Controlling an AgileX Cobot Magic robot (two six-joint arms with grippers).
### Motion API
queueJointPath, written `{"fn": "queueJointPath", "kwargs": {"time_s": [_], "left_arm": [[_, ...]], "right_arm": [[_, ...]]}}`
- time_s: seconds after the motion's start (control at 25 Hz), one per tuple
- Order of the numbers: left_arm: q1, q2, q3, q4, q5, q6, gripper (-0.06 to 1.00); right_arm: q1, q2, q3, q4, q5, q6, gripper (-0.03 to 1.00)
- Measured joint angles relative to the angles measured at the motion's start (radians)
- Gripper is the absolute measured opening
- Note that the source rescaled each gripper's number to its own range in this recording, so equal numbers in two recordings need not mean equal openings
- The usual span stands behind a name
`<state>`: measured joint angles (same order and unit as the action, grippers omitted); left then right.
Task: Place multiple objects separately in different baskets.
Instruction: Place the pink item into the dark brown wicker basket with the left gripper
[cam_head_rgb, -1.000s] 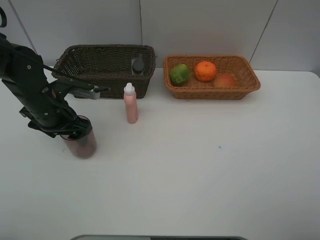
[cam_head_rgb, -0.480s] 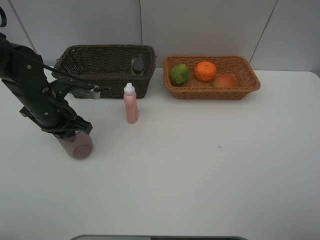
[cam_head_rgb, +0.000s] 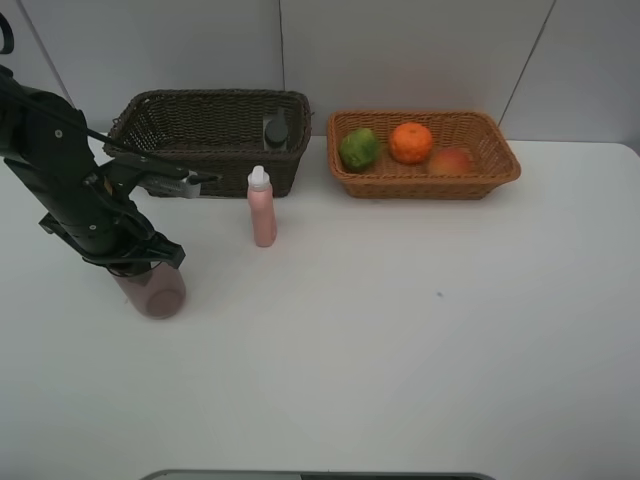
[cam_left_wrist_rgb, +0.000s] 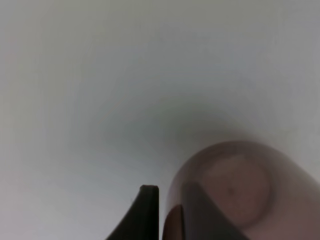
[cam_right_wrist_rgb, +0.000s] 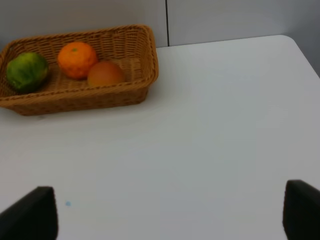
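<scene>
- Change in the last second: my left gripper (cam_head_rgb: 140, 262) has gone from wide open to closed on the cup (cam_head_rgb: 152, 293). The cup has shifted slightly toward the arm. Nothing else on the table (cam_head_rgb: 400, 330) has moved.
- Left jaws: closed, pinching the cup wall at the rim, with one finger inside and one outside.
- Right gripper (cam_right_wrist_rgb: 167, 215): jaws spread wide, holding nothing, above bare table near the tan basket (cam_head_rgb: 500, 150).
- Cup location: front left of the table, well apart from the dark basket (cam_head_rgb: 200, 105) behind it. It appears to rest on the table, but the high view does not settle whether the base has lifted.
- Handling, by judgement: the cup is translucent and looks thin-walled, so it is probably light, smooth and empty.
  - The wall may flex or slip under a hard pinch.
  - Hold it at the rim with a moderate squeeze and keep it upright.
- Other items:
  - The dark bottle (cam_head_rgb: 275, 130) is in the dark basket.
  - The green fruit (cam_head_rgb: 359, 148), orange (cam_head_rgb: 410, 142) and peach (cam_head_rgb: 450, 160) are in the tan basket.
  - The pink bottle (cam_head_rgb: 262, 210) stands upright just in front of the dark basket.
- View comparison:
  - The left wrist view shows the inner finger through the cup wall, which confirms the pinch. In the high view a fingertip also shows through the wall.
  - Only the high view shows the cup in relation to both baskets.
  - The right wrist view shows the tan basket and my parted fingers, but not the cup.
</scene>
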<state>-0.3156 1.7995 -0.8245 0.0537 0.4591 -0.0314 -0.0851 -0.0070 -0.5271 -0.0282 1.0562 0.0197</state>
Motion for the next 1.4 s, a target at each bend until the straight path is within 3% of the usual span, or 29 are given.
{"fn": "queueJointPath", "kwargs": {"time_s": [0.24, 0.52, 0.88, 1.08, 1.2, 1.4], "left_arm": [[0.0, -0.007, 0.0, 0.0, 0.01, 0.0, 0.01], [0.0, -0.109, -0.055, 0.004, 0.112, -0.004, 0.01], [0.0, -0.15, -0.285, 0.054, 0.306, -0.115, 0.01], [0.019, -0.148, -0.456, 0.072, 0.335, -0.138, 0.01], [0.041, -0.125, -0.543, 0.118, 0.337, -0.163, 0.01], [0.051, -0.039, -0.631, 0.292, 0.305, -0.254, 0.01]], "right_arm": [[0.0, 0.0, 0.0, 0.0, 0.0, 0.0, 1.0], [0.0, 0.0, 0.0, 0.0, 0.0, 0.0, 1.0], [0.0, 0.0, 0.0, 0.0, 0.0, 0.0, 1.0], [0.0, 0.0, 0.0, 0.0, 0.0, 0.0, 1.0], [0.0, 0.0, 0.0, 0.0, 0.0, 0.0, 1.0], [0.0, 0.0, 0.0, 0.0, 0.0, 0.0, 1.0]]}}
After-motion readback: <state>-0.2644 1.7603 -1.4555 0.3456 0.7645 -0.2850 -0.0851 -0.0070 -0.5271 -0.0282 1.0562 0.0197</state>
